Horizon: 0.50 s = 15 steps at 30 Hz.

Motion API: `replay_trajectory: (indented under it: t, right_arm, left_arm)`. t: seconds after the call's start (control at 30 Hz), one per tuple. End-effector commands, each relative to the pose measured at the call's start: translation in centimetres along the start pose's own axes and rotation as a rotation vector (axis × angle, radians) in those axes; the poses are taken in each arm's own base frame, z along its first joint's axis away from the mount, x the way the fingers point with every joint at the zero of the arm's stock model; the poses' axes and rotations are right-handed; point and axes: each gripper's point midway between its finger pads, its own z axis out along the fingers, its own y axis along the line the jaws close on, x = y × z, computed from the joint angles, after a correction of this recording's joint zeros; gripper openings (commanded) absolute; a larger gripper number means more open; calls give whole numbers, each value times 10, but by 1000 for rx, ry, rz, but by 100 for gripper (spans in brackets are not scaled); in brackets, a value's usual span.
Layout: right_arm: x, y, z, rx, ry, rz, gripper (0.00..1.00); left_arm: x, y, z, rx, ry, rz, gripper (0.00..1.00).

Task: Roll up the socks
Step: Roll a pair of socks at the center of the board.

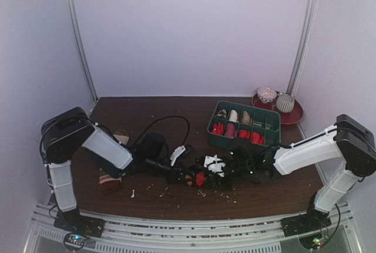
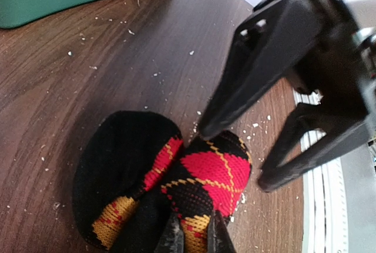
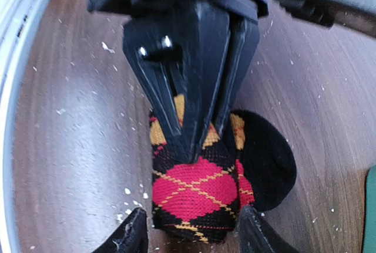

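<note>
Top view: two arms, pincers meeting mid-table over one argyle sock (image 1: 201, 178), mostly hidden, only red patch showing. One green tray (image 1: 244, 125) behind; one red plate (image 1: 294, 116) far right with two round items. Second sock (image 1: 109, 181), reddish, blurred, partly under left arm.

Left wrist view: argyle sock bunched on wood table (image 2: 88, 77), left pincer (image 2: 194, 235) clamped tight on near fold; right pincer (image 2: 235, 158) above, jaws spread wide. White crumbs (image 2: 258, 125) scattered around.

Right wrist view only: right fingers (image 3: 132, 235) straddling sock end, gap on each side.

Knitted cloth argyle sock (image 2: 207, 174) on glossy wood-grain table (image 2: 88, 71)
</note>
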Motion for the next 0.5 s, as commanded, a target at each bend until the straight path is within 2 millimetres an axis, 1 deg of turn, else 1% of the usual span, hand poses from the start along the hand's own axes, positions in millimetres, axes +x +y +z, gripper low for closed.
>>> replay_trajectory:
  t: [0.0, 0.17, 0.3, 0.37, 0.47]
  right_arm:
    - [-1, -12, 10, 61, 9, -36, 54]
    - [1, -12, 23, 42, 23, -15, 51]
    - [-2, -14, 25, 47, 13, -3, 50]
    - [1, -14, 28, 49, 21, 4, 50]
    - [7, -13, 36, 36, 49, 20, 38]
  left_arm:
    - [163, 18, -24, -140, 486, -418, 0]
    - [163, 18, -24, -139, 489, -415, 0]
    - [168, 18, -24, -136, 498, -418, 0]
    - [168, 17, -24, -133, 497, -417, 0]
    - [167, 17, -23, -129, 495, -413, 0]
